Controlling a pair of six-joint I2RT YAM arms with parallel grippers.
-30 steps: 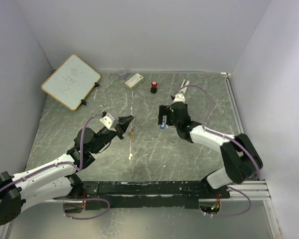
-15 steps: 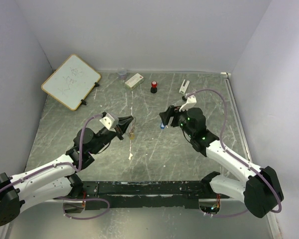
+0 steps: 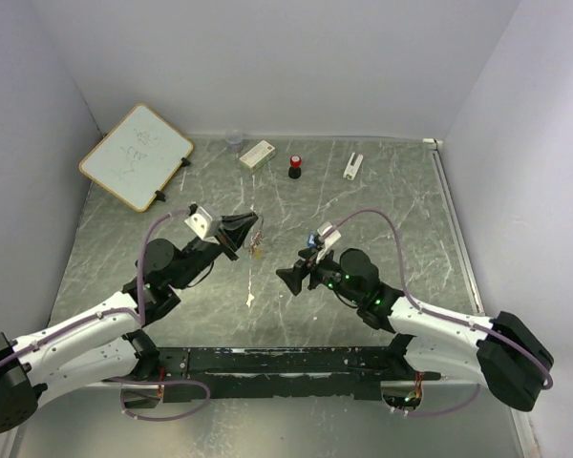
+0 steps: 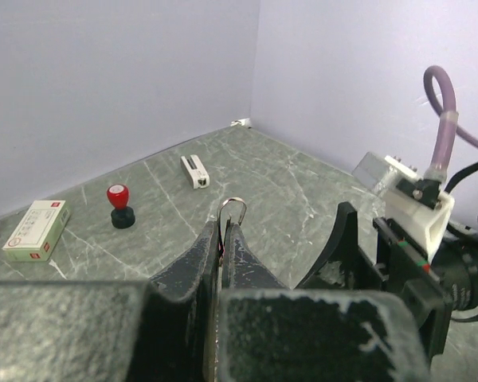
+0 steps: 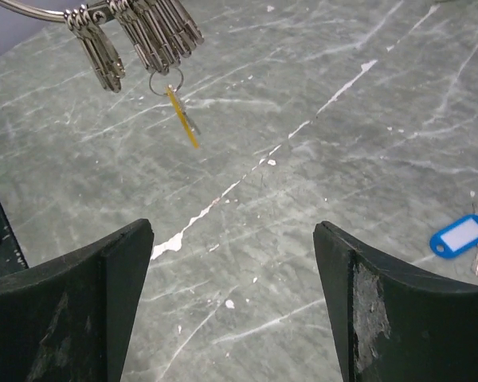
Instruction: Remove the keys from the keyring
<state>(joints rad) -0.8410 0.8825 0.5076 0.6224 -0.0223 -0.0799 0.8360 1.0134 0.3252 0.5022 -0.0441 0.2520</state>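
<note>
A: Pinching the keyring (image 4: 233, 198) tight in the left gripper (image 3: 249, 228), above the table (image 3: 401, 219); silvery keys (image 5: 153, 32) hanging blades-down, orange-yellow key (image 5: 182, 119) lowest, slanting down-right.
B: Right gripper (image 5: 233, 239) spread wide, empty, pointing left; swung nearer than a second ago. Blue-tagged key (image 5: 462, 235) flat on the table, well apart from the ring.

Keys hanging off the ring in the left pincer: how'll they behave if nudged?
Likely floppy: the keys dangle loose from the keyring, so a nudge probably swings and fans them. The yellow key hangs apart below the rest, so it may twist first. Bare metal probably slips when pinched.
</note>
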